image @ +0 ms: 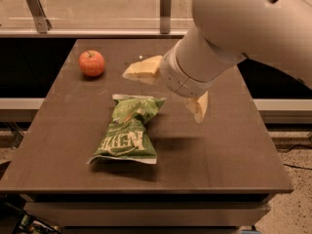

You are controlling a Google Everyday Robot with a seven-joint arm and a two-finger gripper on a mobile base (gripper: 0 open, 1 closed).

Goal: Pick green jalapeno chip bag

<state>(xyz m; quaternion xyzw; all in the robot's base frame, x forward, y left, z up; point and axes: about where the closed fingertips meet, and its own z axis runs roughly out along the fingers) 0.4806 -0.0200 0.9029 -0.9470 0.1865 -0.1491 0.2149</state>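
Observation:
The green jalapeno chip bag lies flat on the dark table, left of centre, its white lettering facing up and its pale sealed ends at top and bottom. My gripper hangs above the table just up and to the right of the bag, not touching it. It is open and empty: one pale finger points left toward the apple and the other finger points down to the right of the bag. The thick white arm fills the upper right.
A red apple stands at the table's back left. A rail with metal posts and a glass pane runs behind the table. The table's front edge and right edge drop to the floor.

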